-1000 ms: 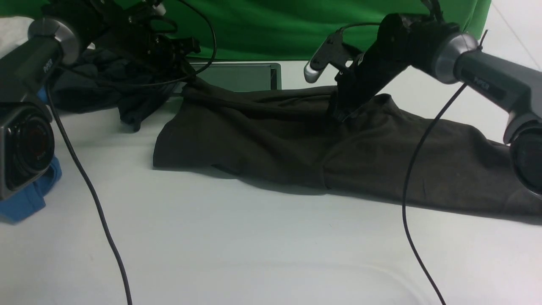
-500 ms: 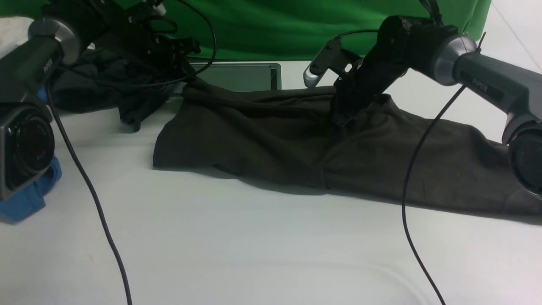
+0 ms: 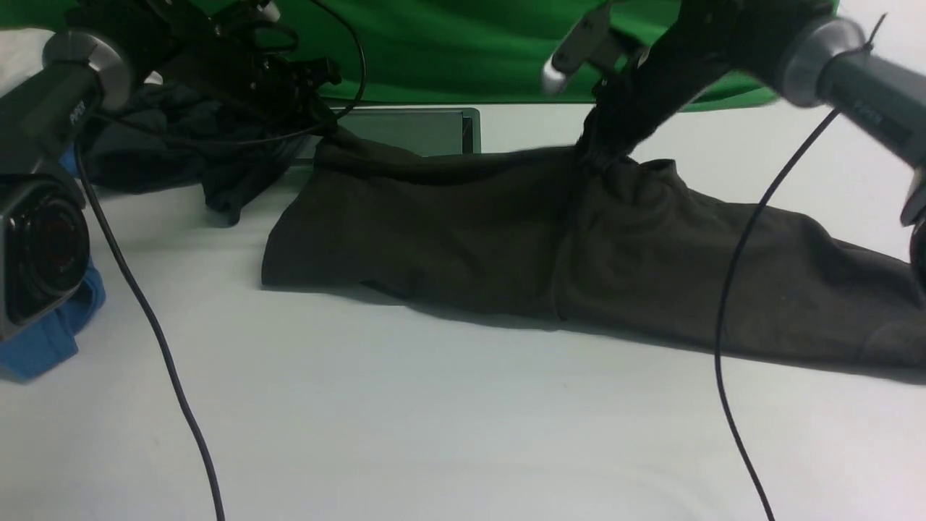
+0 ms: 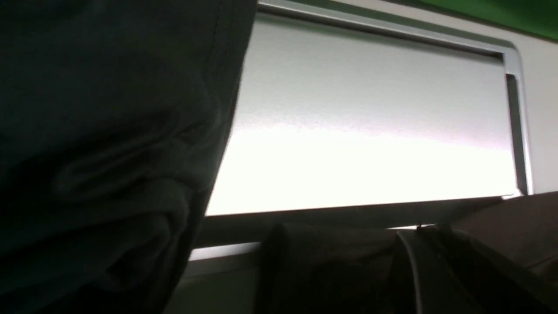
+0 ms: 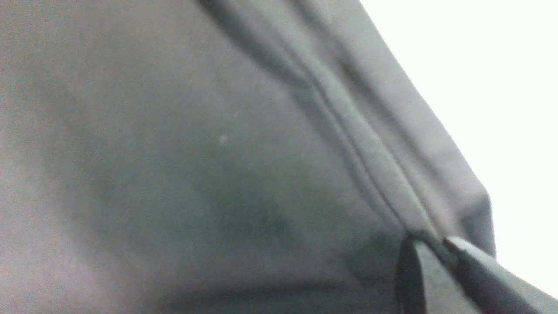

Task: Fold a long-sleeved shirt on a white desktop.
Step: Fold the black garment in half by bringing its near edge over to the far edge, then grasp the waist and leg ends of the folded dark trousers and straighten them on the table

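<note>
Across the middle of the white desktop lies the long-sleeved shirt, dark olive, spread wide from left-centre to the right frame edge. Its near edge lies flat on the table and slants nearer to the robot toward the right. The left edge is a soft rounded fold. The far edge is pinched up at two points.

The right gripper is clenched on the far edge near mid-shirt and tents the cloth into a peak. In the right wrist view its fingertips are clamped on a stitched seam. The left gripper sits at the far-left corner, jaws closed. The cloth rises to it there, and the left wrist view shows dark fabric around the fingers, so it grips that corner.

Open room: a broad bare desktop lies in front of the shirt on the robot's side. A narrower bare strip lies behind it, to the right of the grey cable hatch.

A smaller dark garment is bunched just beside the far-left corner; cannot tell if they touch. A blue garment lies at the left edge, well apart. A green backdrop closes the far side. The left arm's cable hangs over the near-left desktop. The right arm's cable crosses in front of the shirt's right half.
</note>
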Controlling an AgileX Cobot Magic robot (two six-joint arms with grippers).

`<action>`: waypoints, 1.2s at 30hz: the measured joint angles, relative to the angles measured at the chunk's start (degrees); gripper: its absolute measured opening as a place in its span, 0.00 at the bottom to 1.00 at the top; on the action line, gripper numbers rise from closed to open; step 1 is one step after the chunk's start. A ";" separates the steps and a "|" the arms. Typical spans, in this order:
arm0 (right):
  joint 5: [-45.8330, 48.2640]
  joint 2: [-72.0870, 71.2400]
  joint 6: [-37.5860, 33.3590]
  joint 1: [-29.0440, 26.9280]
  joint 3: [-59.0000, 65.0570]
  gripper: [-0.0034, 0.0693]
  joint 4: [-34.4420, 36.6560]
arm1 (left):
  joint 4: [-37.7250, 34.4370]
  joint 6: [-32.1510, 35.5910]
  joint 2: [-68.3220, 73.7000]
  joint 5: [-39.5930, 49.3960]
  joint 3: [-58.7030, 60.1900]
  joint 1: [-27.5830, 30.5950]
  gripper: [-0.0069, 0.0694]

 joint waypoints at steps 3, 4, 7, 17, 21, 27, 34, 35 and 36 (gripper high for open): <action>-2.50 -0.06 -0.05 -0.61 -0.82 0.07 0.00 | -0.16 0.32 0.00 -0.06 -0.05 0.00 0.13; -2.99 -0.06 -0.26 -0.74 -0.82 0.07 0.00 | -0.16 0.38 0.00 -0.23 -0.05 0.00 0.13; -4.36 0.59 -1.95 -0.79 -0.95 0.07 0.06 | -0.10 0.99 0.00 -1.86 -0.05 0.00 0.13; -16.30 4.79 3.26 -0.91 5.21 0.30 -0.75 | 1.11 1.84 0.17 -7.34 -0.05 0.00 0.29; -17.16 3.85 6.20 -1.45 5.41 0.51 -1.15 | 1.24 1.73 0.11 -6.91 -0.05 0.00 0.54; -9.92 -4.22 11.96 -4.86 5.80 0.57 3.43 | 3.23 1.80 -3.76 5.00 -0.05 2.24 0.92; -5.49 -20.71 15.18 -12.76 16.31 0.57 7.92 | 4.38 -2.57 -7.98 15.54 4.65 8.14 1.00; -5.66 -21.19 15.40 -13.05 16.85 0.57 7.92 | 4.38 -2.66 -7.98 15.66 5.02 8.20 1.00; -7.00 -24.11 15.98 -13.77 21.14 0.57 7.92 | 4.18 -3.05 -7.91 15.79 7.91 8.03 1.00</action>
